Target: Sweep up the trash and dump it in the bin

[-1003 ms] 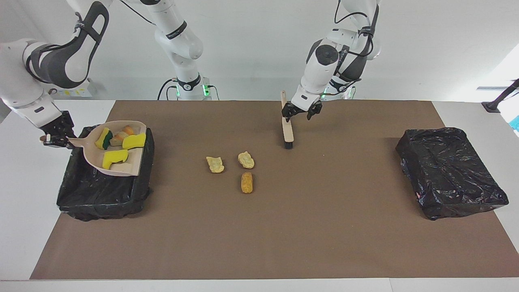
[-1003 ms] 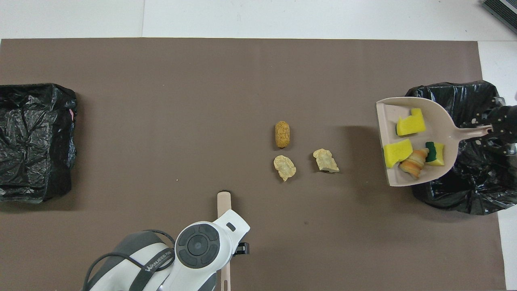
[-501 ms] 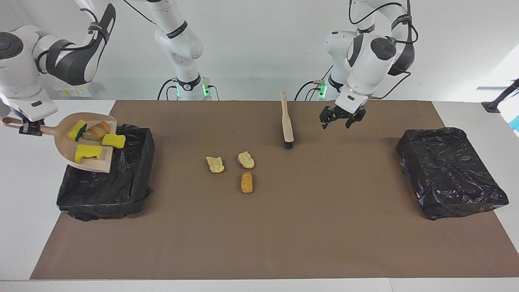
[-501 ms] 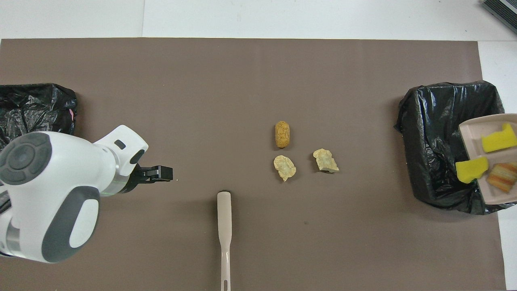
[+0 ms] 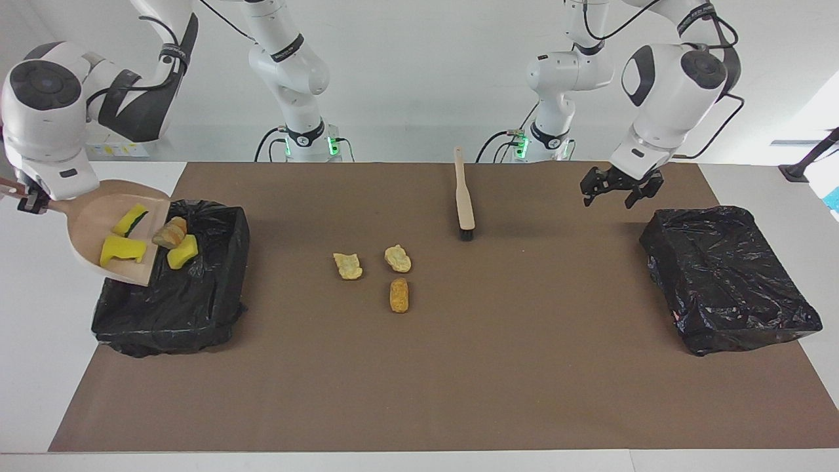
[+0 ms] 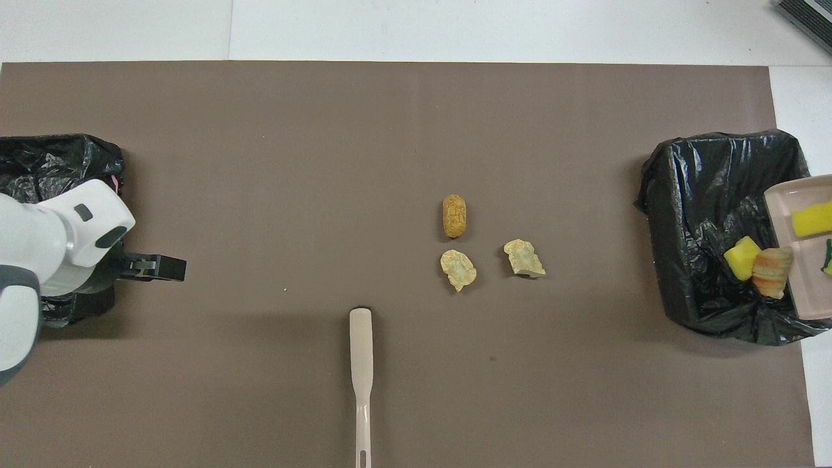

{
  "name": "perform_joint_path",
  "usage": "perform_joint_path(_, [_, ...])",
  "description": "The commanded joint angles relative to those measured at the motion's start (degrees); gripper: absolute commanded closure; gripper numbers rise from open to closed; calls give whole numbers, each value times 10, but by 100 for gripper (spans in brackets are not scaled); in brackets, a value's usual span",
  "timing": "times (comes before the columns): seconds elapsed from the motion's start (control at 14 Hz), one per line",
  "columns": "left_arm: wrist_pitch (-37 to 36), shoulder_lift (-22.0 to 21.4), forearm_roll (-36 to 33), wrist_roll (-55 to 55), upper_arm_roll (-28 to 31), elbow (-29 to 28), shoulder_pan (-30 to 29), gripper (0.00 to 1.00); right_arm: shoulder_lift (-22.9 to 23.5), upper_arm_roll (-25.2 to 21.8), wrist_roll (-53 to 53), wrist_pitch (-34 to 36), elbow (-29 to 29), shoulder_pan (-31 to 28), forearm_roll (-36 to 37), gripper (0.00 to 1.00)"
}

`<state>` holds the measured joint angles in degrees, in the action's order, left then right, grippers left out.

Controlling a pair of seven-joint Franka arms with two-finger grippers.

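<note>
Trash [image 5: 144, 239] lies in two groups: four scraps on or dropping off the tilted dustpan [image 5: 88, 219] over the bin [image 5: 177, 288] at the right arm's end of the table, and three lumps [image 5: 380, 272] loose on the brown mat [image 5: 419, 367] near its middle. On the pan are two bright yellow sponge pieces, one with a dark green face; a striped tan-orange lump [image 6: 771, 272] and a third sponge [image 6: 741, 257] are dropping off the pan's lip, over the black liner. The right gripper [image 5: 29, 200] is clamped on the dustpan's handle, out over the white table edge beside the bin. The loose lumps, two pale and one orange-brown, have bare mat all round them, wide toward the mat's edge farthest from the robots. The brush [image 5: 464, 196] lies flat on the mat, nearer the robots than the lumps, touched by nothing. The left gripper [image 5: 615, 189] hangs with fingers apart over the mat, just beside the second black bag [image 5: 727, 278] at the left arm's end. Since half a second ago the pan has tipped more steeply and two of its scraps have slid off the lip, while the left gripper has moved farther from the brush toward that bag
</note>
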<state>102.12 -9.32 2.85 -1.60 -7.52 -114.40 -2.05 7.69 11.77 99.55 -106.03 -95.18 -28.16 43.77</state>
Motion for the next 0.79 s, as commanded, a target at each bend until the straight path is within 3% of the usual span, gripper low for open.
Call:
perform_joint_path(0.0, [-104,47,-28,-5,-8,120,-8,0,-32,4,-11,14,-15,17,22,100])
perform_joint_path(0.14, [-133,56,-30,-5,-9,163,-7,0,-36,4,-11,17,-15,21,33,100])
perform_joint_path(0.43, [-124,51,-27,-3,-9,152,-3,0,-45,4,-14,23,-21,21,47,100])
perform_joint_path(0.72, [-144,6,-25,5,-7,185,-8,0,-60,5,-39,23,-29,44,90,100])
